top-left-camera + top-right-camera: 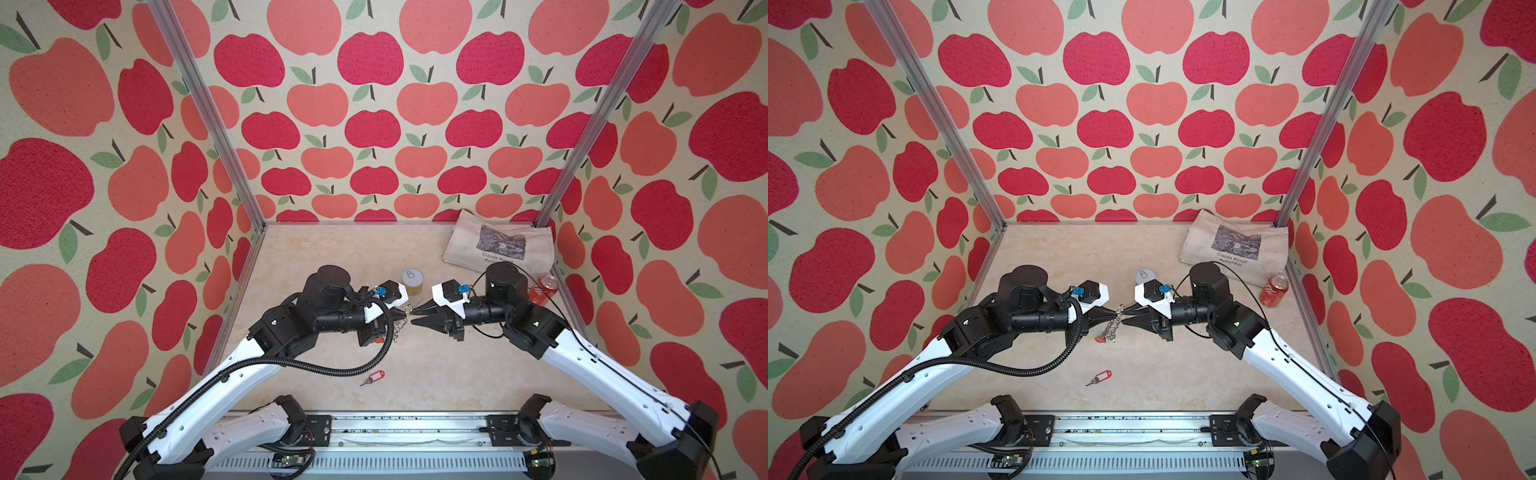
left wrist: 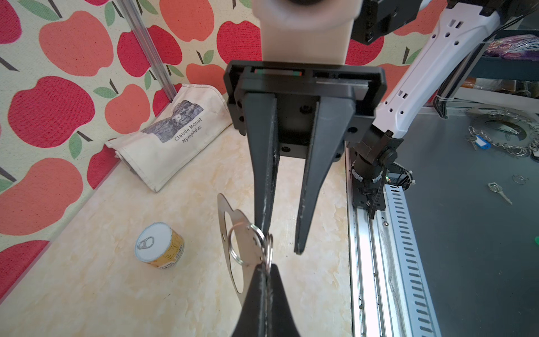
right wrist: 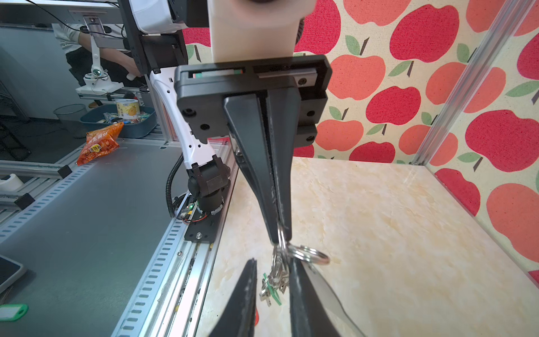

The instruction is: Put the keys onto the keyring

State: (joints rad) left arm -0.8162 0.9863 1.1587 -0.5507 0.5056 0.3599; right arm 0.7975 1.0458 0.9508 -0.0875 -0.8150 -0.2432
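Now | left end effector (image 2: 266,270) clamps keyring (image 2: 248,248) | right end effector (image 2: 281,242), tip-to-tip, part-open (perhaps touching it)

On my marbled surface (image 1: 332,249) stands a pull-tab tin can (image 1: 412,281). A cream tote bag (image 1: 498,245) lies in the far right corner, a red soda can (image 1: 543,289) just beside it, against the apple-print wall (image 1: 374,124).

Both arms reached inward from their bases, elbows bent outward and forearms roughly level, so that the grippers faced each other tip to tip at mid-scene in both top views. The left gripper (image 1: 404,312) was clamped tight on the keyring (image 2: 224,204). The right gripper (image 1: 412,316) stood with jaws slightly parted.
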